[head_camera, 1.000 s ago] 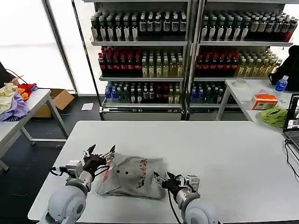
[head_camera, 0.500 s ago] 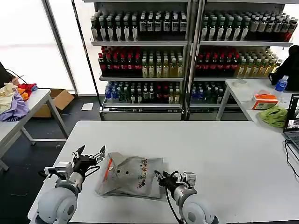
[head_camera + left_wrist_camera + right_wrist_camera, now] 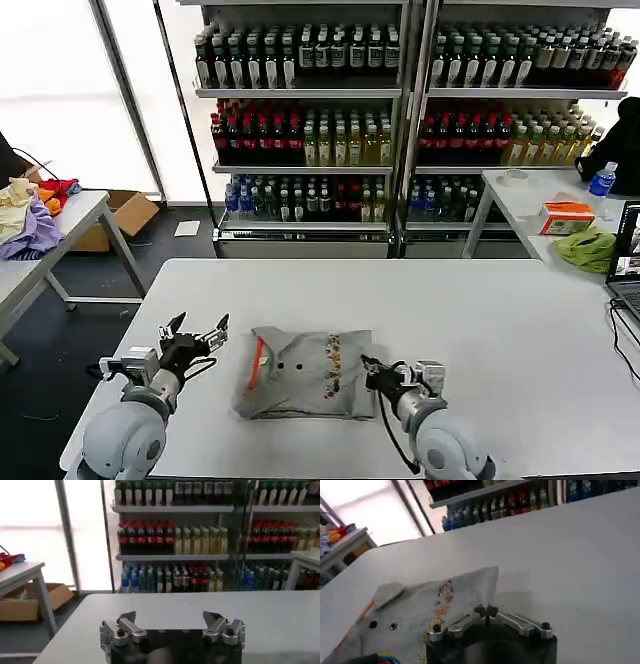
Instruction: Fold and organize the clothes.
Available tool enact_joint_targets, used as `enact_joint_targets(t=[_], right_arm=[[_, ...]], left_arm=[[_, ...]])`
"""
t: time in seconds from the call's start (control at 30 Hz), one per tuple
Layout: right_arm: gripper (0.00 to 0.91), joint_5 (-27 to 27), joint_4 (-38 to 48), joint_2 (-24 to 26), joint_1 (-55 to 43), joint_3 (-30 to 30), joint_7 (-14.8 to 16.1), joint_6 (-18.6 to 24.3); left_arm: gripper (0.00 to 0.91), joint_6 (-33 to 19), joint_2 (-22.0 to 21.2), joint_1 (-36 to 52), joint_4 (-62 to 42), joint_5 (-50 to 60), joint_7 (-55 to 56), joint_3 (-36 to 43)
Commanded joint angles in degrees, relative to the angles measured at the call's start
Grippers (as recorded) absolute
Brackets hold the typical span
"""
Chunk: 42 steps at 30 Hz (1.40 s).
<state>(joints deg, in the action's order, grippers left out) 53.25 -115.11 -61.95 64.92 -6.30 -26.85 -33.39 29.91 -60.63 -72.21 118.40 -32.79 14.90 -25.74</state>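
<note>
Head view shows one folded light grey garment stack (image 3: 305,373) lying on the white tabletop (image 3: 480,320) near its front edge, between two hands. The left hand (image 3: 195,335) hovers just beside the stack's orange-striped end with its fingers spread wide and holding nothing, while the right hand (image 3: 372,374) sits at the opposite edge with fingertips closed together. How many shirts make up the stack cannot be told, and whether the right hand pinches fabric is hidden.
</note>
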Motion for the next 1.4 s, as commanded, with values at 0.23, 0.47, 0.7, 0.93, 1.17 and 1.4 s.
enact_joint_targets(t=[0.23, 0.47, 0.7, 0.93, 1.17, 1.4], right_arm=[[0.0, -0.8, 5.0, 9.7, -0.2, -9.0, 1.7, -0.1], [0.907, -7.8, 9.5, 8.9, -2.1, -9.7, 2.9, 0.0], [0.907, -15.1, -1.1, 7.3, 2.7, -15.4, 4.2, 0.1], [0.907, -14.6, -13.3, 4.7, 6.6, -13.3, 3.4, 0.0], [0.907, -5.3, -13.5, 2.8, 11.5, -10.5, -2.1, -0.1], [0.907, -3.2, -9.6, 2.2, 12.5, -11.4, -5.8, -0.1]], left_arm=[[0.907, 0.5, -0.5, 0.3, -0.3, -0.2, -0.6, 1.4], [0.907, 0.6, -0.5, 0.3, -0.4, -0.3, -0.6, 1.7], [0.907, 0.8, -0.2, 0.9, -0.8, -0.5, -0.6, 2.4], [0.907, 0.8, -0.7, 0.4, -0.3, -0.2, -0.6, 3.6], [0.907, 0.8, -1.0, -0.8, 0.0, -0.2, -0.5, 3.5], [0.907, 0.8, -1.3, -1.8, 0.5, 0.0, -0.8, 3.4]])
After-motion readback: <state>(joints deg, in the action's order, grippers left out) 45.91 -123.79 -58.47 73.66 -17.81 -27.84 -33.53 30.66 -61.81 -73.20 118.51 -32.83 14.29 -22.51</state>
